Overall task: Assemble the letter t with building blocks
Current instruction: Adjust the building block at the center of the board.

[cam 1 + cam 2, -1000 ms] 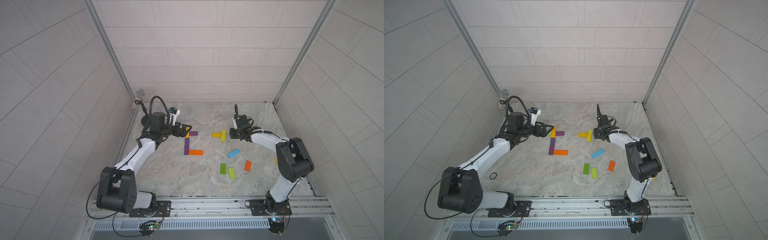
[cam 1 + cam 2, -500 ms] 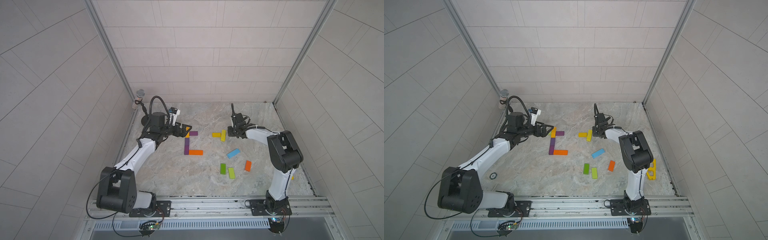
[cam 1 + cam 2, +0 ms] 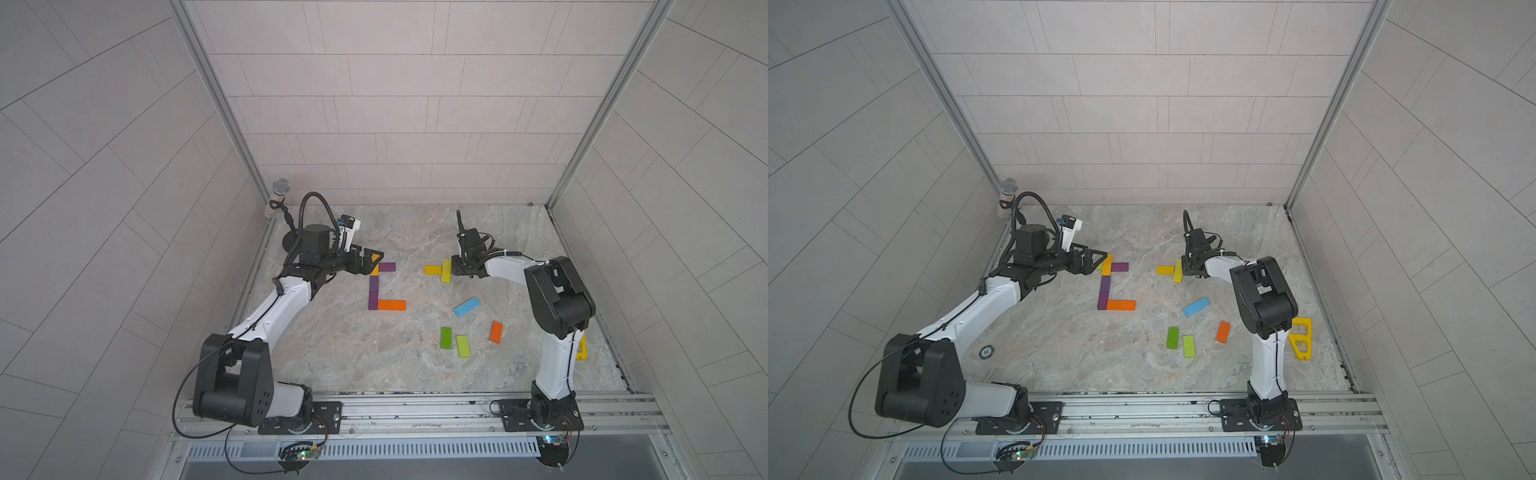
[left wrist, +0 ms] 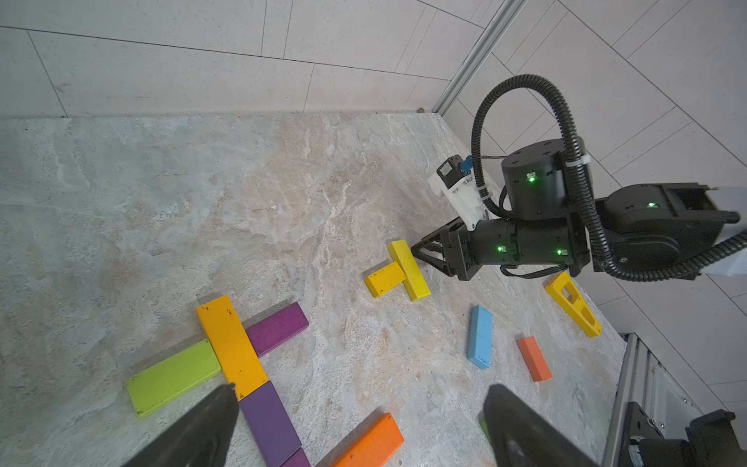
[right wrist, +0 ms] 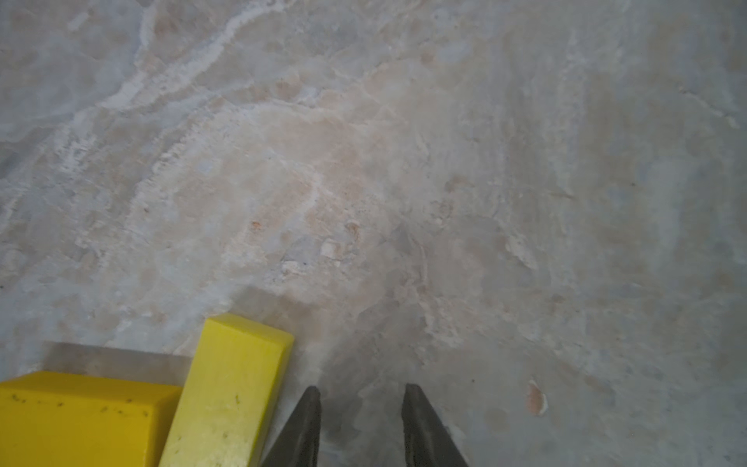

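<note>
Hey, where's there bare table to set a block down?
Bare: the back strip from the wall to left gripper and right gripper; the front strip between green block and rail. Crowded: the scatter around blue block and lime block.

A microphone (image 3: 281,188) stands in one corner — yellow frame piece (image 4: 554,288) lies on the table (image 3: 415,365).

Both top views look steeply down from high above the front rail (image 3: 415,409) on the whole table (image 3: 332,353). The left wrist camera faces across it; the right one sits very close above it, both showing the yellow blocks (image 4: 386,279).
</note>
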Available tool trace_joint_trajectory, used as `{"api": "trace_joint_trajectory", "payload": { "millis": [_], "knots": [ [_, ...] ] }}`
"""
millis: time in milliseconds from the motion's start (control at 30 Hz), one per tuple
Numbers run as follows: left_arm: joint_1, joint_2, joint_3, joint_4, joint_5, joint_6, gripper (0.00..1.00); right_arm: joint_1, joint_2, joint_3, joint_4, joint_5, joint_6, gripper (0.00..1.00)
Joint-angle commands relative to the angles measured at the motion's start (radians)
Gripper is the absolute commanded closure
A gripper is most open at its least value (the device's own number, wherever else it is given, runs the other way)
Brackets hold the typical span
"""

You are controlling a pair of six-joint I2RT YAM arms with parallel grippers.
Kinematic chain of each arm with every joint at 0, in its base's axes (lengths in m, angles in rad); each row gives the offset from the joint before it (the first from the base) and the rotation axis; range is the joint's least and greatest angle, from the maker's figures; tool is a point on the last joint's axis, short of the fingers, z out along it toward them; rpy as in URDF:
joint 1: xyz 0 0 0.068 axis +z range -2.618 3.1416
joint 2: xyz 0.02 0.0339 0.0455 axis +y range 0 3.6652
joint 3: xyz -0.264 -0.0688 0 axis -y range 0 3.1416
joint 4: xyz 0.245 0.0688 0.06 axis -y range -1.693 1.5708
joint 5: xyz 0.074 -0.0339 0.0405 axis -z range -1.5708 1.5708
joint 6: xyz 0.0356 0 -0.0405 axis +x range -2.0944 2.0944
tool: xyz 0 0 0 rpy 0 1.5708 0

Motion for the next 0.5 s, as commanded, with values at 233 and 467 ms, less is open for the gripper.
{"api": "trace_joint_trajectory", "payload": {
  "millis": [233,467],
  "knots": [
    [-0.004,0.002,0.008,-0.005,0.017,0.022,0.00,0.003,0.021,0.022,-0.010,0.019,0.005,0.61],
    [-0.004,0.002,0.010,-0.009,0.021,0.022,0.00,0.004,0.023,0.025,-0.008,0.011,0.010,0.61]
  ]
}}
